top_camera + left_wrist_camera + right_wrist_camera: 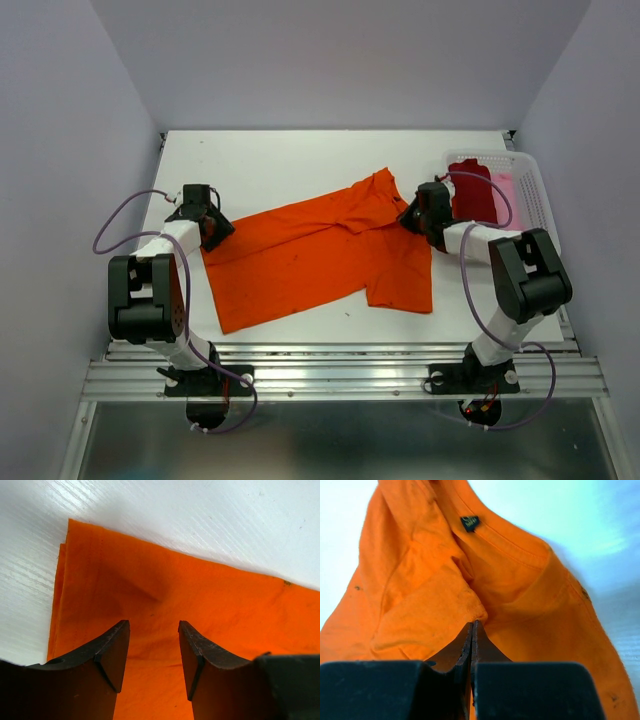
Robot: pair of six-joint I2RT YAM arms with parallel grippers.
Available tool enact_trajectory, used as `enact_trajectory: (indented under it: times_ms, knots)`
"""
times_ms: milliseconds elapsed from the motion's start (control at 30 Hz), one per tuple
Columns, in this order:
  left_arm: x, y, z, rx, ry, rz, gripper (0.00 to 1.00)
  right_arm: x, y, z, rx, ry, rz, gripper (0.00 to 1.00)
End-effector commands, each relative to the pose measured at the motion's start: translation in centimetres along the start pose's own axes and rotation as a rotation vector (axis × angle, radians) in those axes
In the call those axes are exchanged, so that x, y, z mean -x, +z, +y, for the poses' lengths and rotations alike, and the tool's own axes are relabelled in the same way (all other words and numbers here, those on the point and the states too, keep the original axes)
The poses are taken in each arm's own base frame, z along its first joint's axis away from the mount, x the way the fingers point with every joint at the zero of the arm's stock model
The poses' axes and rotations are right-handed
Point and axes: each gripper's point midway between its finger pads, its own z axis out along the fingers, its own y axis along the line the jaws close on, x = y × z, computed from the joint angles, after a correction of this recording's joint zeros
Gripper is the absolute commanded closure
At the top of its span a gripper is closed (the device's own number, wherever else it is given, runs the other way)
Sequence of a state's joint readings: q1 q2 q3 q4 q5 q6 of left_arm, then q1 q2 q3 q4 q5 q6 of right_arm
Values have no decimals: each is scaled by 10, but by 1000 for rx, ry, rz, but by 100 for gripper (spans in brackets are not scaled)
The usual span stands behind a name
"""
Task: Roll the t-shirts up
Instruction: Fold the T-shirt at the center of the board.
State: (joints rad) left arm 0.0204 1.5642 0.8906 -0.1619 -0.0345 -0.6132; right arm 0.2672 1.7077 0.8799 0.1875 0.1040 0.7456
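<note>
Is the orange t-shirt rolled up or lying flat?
Flat: the orange t-shirt lies spread across the table, no roll started.

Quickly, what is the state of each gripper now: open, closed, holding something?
Left gripper: open, over the orange t-shirt, holding nothing.
Right gripper: closed, pinching a fold of the orange t-shirt near its collar.

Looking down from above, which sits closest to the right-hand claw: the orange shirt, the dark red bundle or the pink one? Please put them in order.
1. orange t-shirt: on the table, its collar end pinched by the right gripper, jaws shut.
2. dark red bundle: left side of the basket, just to the gripper's right.
3. pink bundle: farther right in the basket.
</note>
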Motion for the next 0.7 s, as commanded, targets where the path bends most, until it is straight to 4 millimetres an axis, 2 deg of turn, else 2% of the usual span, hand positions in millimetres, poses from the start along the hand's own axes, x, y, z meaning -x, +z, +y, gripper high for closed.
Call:
enact_trajectory:
  times_ms: [0,400,667]
  knots:
    - [2,-6,3,11,14,-20,45,13,-9,5,30,26,-58,99]
    - [3,-6,4,15,13,-22,45,34,-40,20,89,11,-113,99]
    - [3,-6,3,13,13,-20,45,33,-53,17,87,1,-115,99]
